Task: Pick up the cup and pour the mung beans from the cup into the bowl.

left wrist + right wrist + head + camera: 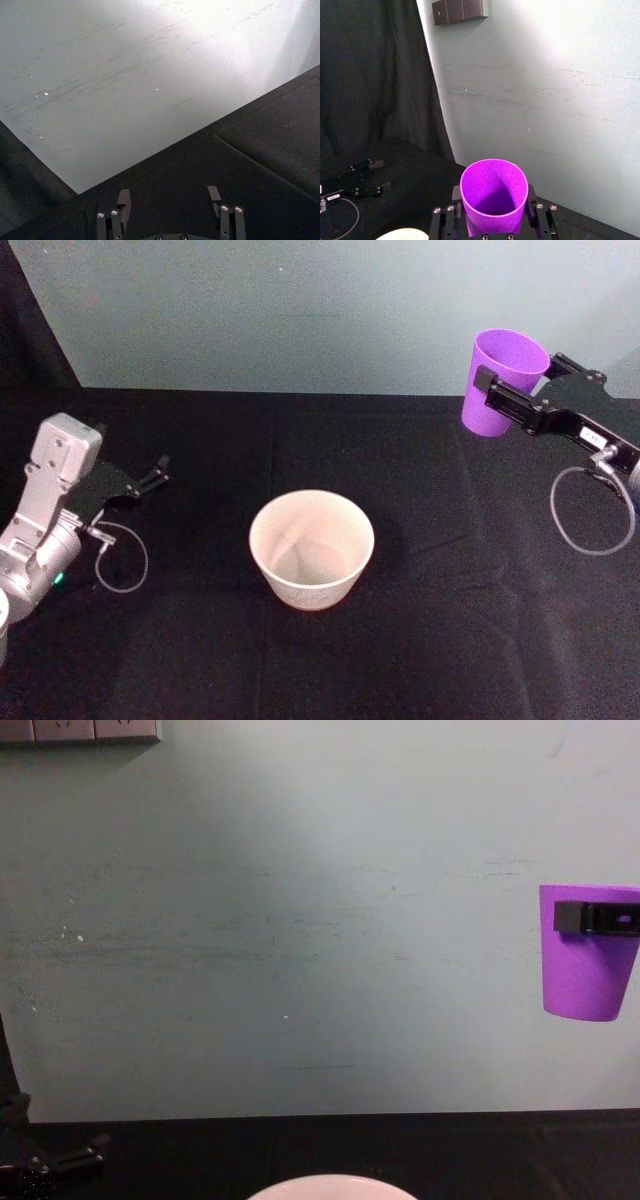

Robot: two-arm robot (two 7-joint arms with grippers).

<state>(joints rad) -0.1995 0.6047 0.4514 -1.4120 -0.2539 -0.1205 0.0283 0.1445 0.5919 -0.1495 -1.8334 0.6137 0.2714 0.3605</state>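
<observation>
- At the far right of the black table (450, 650), the right gripper (520, 380) held the cup (495, 410) up in the air, well above the cloth.
- Its two black fingers (600, 918) pressed on the cup's sides, just under the rim, one finger on each side.
- The cup (585, 975) stood straight up, with its open mouth on top and the pale wall (300, 310) behind it.
- From the right wrist view, the inside of the cup (492, 197) looked purple, and the bottom was dark, so I could not tell what lay in it.
- The bowl (305, 592) sat on the cloth in the middle of the table, nearer to the robot than the cup and well apart from it, off to the cup's left.
- The bowl stood upright, and its inside looked pale and smooth.
- At the left side of the table, the left gripper (155, 475) stayed low over the cloth.
- Its fingers (123, 200) were spread wide with nothing between them.
- It was far from both the cup and the bowl.
</observation>
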